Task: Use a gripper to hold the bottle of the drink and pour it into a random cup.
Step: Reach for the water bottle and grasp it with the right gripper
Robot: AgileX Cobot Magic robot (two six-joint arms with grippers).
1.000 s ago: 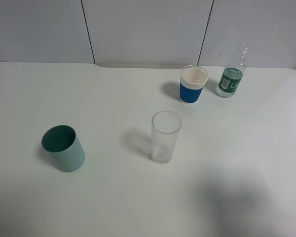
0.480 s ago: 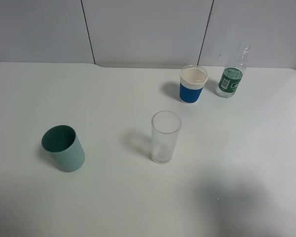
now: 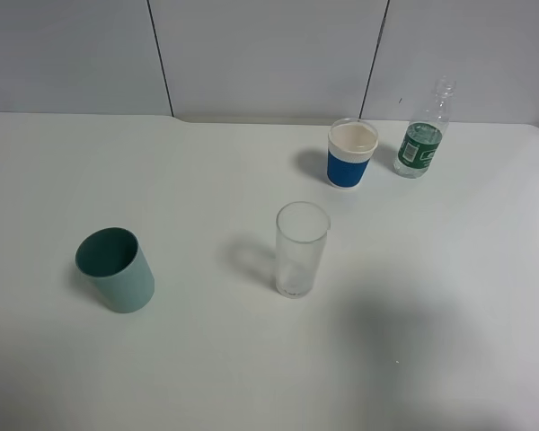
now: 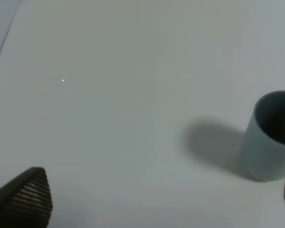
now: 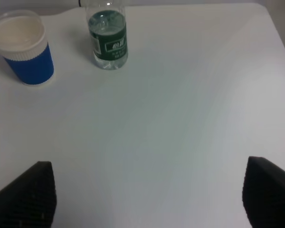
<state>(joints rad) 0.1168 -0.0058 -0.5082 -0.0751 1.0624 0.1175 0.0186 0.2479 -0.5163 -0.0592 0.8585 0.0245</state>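
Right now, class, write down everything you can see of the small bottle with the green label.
The bottle is small, of clear plastic, with a ribbed narrow neck and a green label with white print round its body. It stands upright near the far right of the white table, just right of the blue-banded white cup but apart from it. Only the table touches it.

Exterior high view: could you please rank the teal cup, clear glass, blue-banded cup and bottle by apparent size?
1. teal cup
2. clear glass, taller but narrower
3. blue-banded cup and bottle: alike, not ranked; both stand farther from the camera.
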